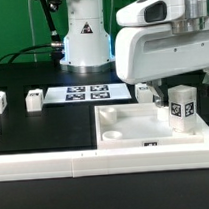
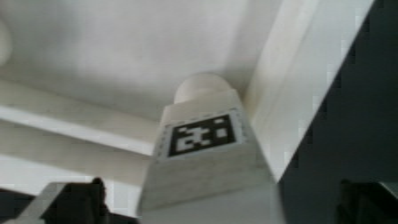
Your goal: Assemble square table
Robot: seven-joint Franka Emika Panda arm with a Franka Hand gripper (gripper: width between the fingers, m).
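While hand [image 1: 175,92] hung open over upright leg [image 1: 181,108]

Although the wrist view cut off both fingertips [image 2: 75,202], the jaws stood wide apart, holding nothing, either side of the tagged leg. That leg stood on the square table [image 1: 124,133], which lay on the counter [image 1: 34,127].

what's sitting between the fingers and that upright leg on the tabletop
Nothing visible. The leg stands upright on the tabletop, and the wrist view shows it straight ahead of the open fingers.
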